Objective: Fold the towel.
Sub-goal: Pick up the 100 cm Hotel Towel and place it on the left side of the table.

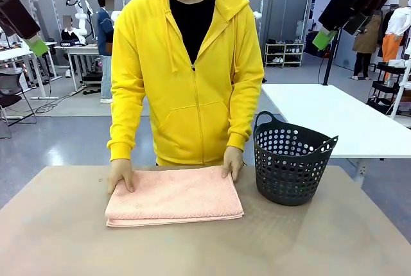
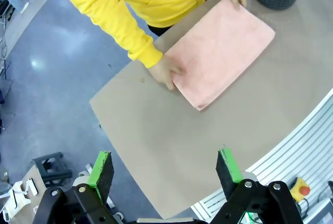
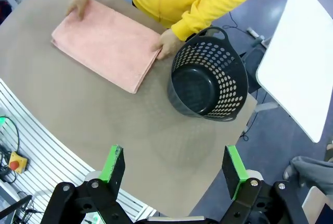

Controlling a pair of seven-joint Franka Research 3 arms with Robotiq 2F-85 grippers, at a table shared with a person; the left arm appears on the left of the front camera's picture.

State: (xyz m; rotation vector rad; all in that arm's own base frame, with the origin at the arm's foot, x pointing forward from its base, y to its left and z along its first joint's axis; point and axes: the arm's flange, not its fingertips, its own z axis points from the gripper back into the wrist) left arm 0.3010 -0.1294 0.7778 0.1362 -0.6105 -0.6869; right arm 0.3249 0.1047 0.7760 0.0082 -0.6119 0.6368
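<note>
Both grippers hang high above the table (image 1: 58, 237), jaws apart and empty: left gripper (image 2: 165, 168), right gripper (image 3: 176, 165). The folded towel (image 1: 174, 195) lies flat left of the basket (image 1: 290, 160). The person's hands (image 1: 120, 174) press its far corners.

Soft terry cloth towel (image 1: 174, 196), perforated matt plastic basket (image 1: 292, 167), matt table (image 1: 58, 237).

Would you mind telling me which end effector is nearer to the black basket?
Right. The right end effector hangs open high above the basket; the left end effector, also open, hangs above the table's opposite side.
</note>
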